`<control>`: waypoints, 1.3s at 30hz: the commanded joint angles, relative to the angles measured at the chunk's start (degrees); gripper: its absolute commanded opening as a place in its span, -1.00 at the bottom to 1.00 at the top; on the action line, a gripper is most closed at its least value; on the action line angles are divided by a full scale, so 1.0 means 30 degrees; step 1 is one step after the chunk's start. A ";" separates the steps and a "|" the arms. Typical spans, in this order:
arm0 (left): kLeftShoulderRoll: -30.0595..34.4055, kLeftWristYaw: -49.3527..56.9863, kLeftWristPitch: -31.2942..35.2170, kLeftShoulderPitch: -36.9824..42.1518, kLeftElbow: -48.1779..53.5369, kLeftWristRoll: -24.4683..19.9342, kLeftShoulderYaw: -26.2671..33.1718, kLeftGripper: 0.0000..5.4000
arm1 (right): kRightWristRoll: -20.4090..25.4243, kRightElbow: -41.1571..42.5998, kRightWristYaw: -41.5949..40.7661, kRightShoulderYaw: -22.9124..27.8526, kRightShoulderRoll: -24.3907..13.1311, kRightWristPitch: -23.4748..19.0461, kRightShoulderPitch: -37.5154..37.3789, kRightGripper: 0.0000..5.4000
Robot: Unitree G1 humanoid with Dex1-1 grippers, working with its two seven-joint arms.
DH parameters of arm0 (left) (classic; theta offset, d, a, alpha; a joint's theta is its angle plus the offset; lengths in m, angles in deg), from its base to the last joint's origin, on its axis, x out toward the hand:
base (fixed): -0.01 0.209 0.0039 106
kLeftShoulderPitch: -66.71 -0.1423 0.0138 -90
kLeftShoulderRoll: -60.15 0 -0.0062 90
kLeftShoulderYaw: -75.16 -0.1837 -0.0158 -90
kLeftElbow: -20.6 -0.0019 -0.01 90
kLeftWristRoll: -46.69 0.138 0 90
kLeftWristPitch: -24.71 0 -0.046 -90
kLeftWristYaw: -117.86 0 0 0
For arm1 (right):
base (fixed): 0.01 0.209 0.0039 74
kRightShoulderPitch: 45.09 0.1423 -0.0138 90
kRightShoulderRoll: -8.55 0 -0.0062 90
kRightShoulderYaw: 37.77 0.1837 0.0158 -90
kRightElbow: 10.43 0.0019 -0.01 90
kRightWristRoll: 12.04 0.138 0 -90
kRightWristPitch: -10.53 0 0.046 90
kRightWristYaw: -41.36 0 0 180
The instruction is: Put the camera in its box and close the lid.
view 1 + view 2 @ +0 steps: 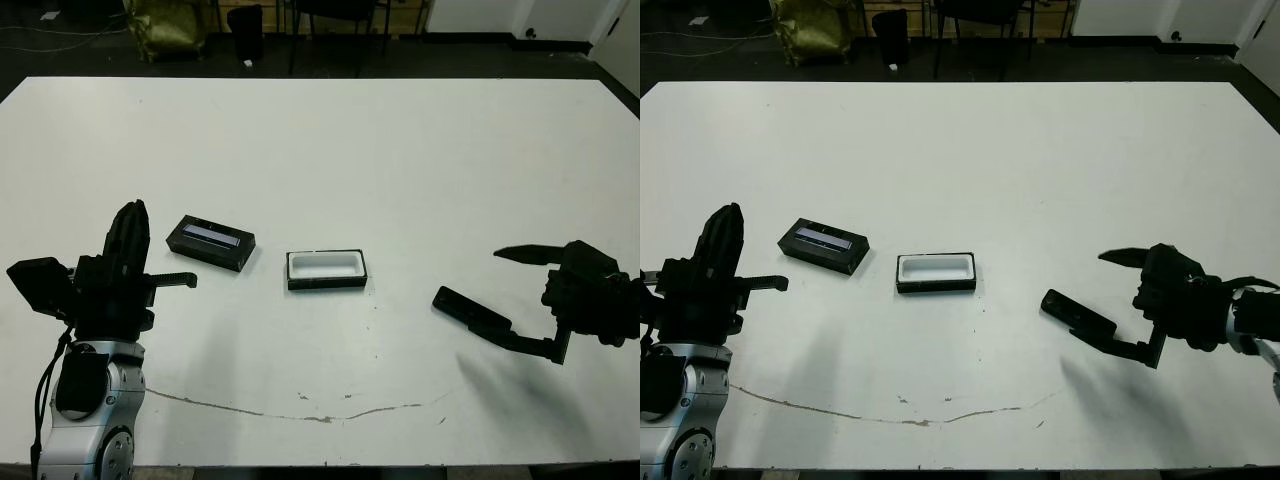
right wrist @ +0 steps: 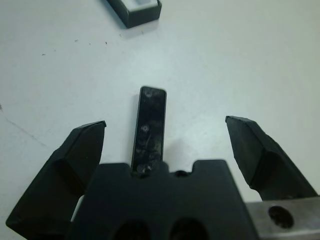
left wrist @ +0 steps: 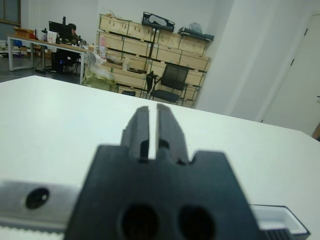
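Note:
The camera (image 1: 472, 311), a flat black slab, lies on the white table at the right. My right gripper (image 1: 524, 300) hovers open just to its right, one finger on either side of its near end. In the right wrist view the camera (image 2: 150, 127) lies lengthwise between the spread fingers (image 2: 84, 150). The box (image 1: 327, 269), a black tray with white lining, sits open at mid-table. To its left lies the lid (image 1: 210, 242), black with a glossy grey strip. My left gripper (image 1: 132, 212) stands left of the lid, shut on nothing, its fingers (image 3: 140, 127) pointing away over the table.
A thin dark scuff line (image 1: 300, 408) runs along the table's front edge. Beyond the far edge stand a chair (image 3: 171, 82) and shelves of wooden crates (image 3: 150, 47). A person (image 3: 72, 31) sits at a distant desk.

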 commanded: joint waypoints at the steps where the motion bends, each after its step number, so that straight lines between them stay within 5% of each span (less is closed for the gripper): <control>1: 0.0048 0.0070 0.0475 -0.0104 -0.0110 -0.0121 0.0079 -1.00 | 0.0236 -0.1552 -0.0323 -0.0339 0.0707 0.0232 0.0015 0.99; 19: 0.0122 -0.0021 0.0444 -0.0187 -0.0017 0.0061 0.0131 -1.00 | -0.0640 -0.5922 -0.1148 -0.1430 0.1962 0.3458 0.0292 0.99; 23: 0.0056 -0.0003 0.0370 -0.0236 0.0019 0.0057 0.0108 -1.00 | -0.1052 -0.5161 -0.0164 -0.1519 0.1807 0.2732 -0.0162 0.99; 27: 0.0081 -0.0021 0.0408 -0.0320 0.0060 0.0045 0.0119 -1.00 | -0.1745 -0.4371 0.0823 -0.1684 0.1674 0.2366 -0.0631 0.78; 33: 0.0019 0.0125 0.0471 -0.0354 0.0147 0.0068 0.0136 -1.00 | -0.2089 -0.6288 0.0940 -0.1999 0.2107 0.4423 -0.0394 0.29; 39: 0.0063 0.0120 0.0583 -0.0346 0.0261 -0.0119 0.0198 -1.00 | -0.2588 -0.6611 0.0670 -0.2289 0.1756 0.5290 -0.0101 0.24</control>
